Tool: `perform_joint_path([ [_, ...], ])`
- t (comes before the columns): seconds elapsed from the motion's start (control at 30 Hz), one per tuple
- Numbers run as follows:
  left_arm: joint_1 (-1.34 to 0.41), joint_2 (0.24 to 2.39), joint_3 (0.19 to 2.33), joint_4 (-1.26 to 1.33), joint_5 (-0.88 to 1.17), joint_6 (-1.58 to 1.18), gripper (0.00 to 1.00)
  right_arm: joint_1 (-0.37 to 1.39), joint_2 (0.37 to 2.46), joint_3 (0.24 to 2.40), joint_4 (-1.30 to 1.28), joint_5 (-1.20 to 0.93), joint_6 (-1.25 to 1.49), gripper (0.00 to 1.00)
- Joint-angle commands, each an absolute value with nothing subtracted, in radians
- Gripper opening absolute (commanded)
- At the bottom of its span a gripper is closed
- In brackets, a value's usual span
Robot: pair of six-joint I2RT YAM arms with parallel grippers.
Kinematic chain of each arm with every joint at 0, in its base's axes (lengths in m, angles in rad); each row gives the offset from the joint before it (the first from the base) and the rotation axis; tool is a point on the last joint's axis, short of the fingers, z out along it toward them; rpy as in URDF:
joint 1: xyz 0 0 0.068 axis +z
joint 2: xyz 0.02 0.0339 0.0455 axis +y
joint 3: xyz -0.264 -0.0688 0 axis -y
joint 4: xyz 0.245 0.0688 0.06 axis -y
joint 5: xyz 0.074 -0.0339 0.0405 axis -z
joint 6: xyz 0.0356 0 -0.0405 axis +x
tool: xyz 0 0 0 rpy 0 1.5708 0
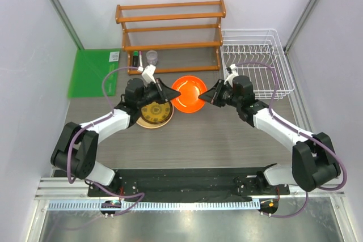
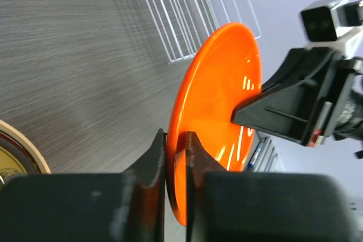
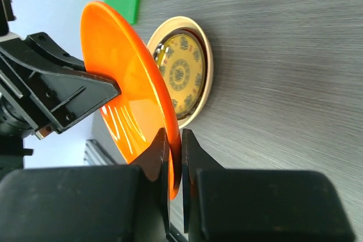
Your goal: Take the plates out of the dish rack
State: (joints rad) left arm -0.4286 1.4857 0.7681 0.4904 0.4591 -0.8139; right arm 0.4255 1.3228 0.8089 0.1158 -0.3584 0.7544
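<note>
Writing: white label (image 1: 115, 56) on green board (image 1: 91, 75), too small to read. 
Back right of counter (image 1: 215, 140): dish rack (image 1: 261, 75), beside wooden shelf (image 1: 170, 26). 
Left of centre on counter: yellow-patterned plate (image 1: 154, 113) lying in pale tan plate (image 3: 207, 69). 
Between stack and rack, apart from both: orange plate (image 1: 189, 93), face up. 
Gripping: left end effector (image 1: 169, 92) pinched nearly closed on plate's left rim; right end effector (image 1: 205, 98) clamped tight on opposite rim.
</note>
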Motion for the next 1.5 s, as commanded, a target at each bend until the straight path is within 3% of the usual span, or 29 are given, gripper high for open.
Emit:
perform_joint_path([
  [0.0,-0.433,1.488,0.759,0.506,0.405,-0.764,0.00,0.448,1.324,0.815,0.298,-0.499,0.834,0.09],
  [0.07,-0.433,1.471,0.756,0.471,0.385,-0.749,0.00,0.448,1.327,0.818,0.292,-0.491,0.822,0.17],
  [0.23,-0.433,1.375,0.726,0.347,0.235,-0.697,0.00,0.445,1.313,0.871,0.129,-0.364,0.706,0.61],
  [0.33,-0.433,1.324,0.716,0.238,0.097,-0.661,0.00,0.437,1.289,0.908,0.008,-0.236,0.620,0.69],
  [0.63,-0.420,1.190,0.650,0.081,-0.204,-0.620,0.00,0.394,1.305,0.951,-0.100,-0.178,0.538,0.72],
  [1.1,-0.377,1.230,0.594,0.032,-0.273,-0.646,0.00,0.383,1.318,0.945,-0.103,-0.176,0.526,0.72],
  [1.23,-0.377,1.252,0.578,0.052,-0.265,-0.650,0.26,0.384,1.330,0.956,-0.107,-0.181,0.519,0.72],
  [1.3,-0.377,1.258,0.581,0.043,-0.273,-0.643,0.26,0.383,1.328,0.954,-0.107,-0.175,0.520,0.72],
  [1.33,-0.379,1.258,0.580,0.040,-0.284,-0.644,0.36,0.383,1.330,0.953,-0.109,-0.175,0.519,0.72],
  [1.47,-0.377,1.273,0.591,0.023,-0.279,-0.644,0.36,0.383,1.328,0.962,-0.110,-0.172,0.512,0.72],
])
